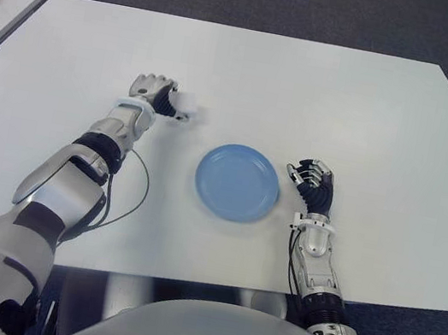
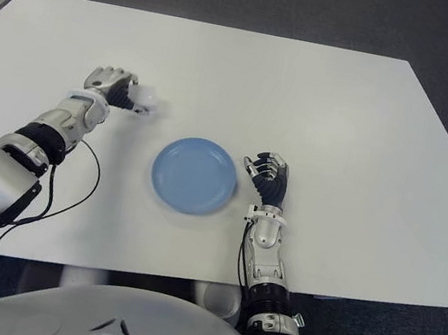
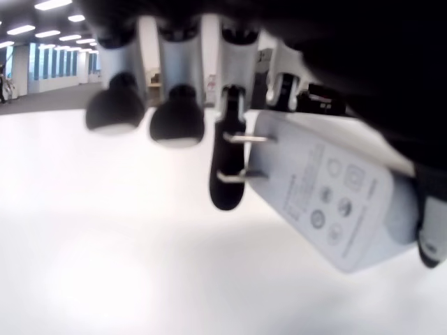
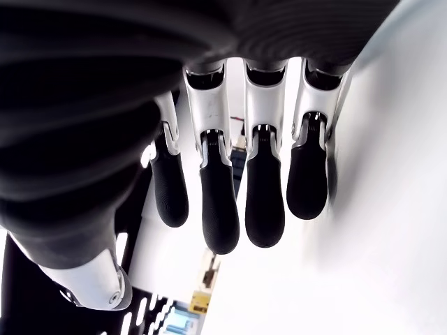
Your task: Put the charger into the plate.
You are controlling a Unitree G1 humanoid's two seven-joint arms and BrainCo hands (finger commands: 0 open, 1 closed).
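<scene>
The charger [image 3: 335, 202] is a flat white plug block with rounded corners, two bare metal prongs sticking out of one end and small grey printed marks and round symbols across its broad face. It sits in the left hand [image 1: 155, 93], pinched at the thumb side with one dark fingertip right by the prongs while the other fingertips [image 3: 176, 122] hang beside it over the white table [image 1: 348, 103]. In the eye views only a pale bit of it shows just past that hand's fingers. One charger, one blue plate [image 1: 238, 181], two hands. The plate lies bare, off to the right of the left hand and nearer the robot, apart from it. The right hand [image 1: 312, 181] shows just right of the plate, fingers loosely bent, holding nothing.
</scene>
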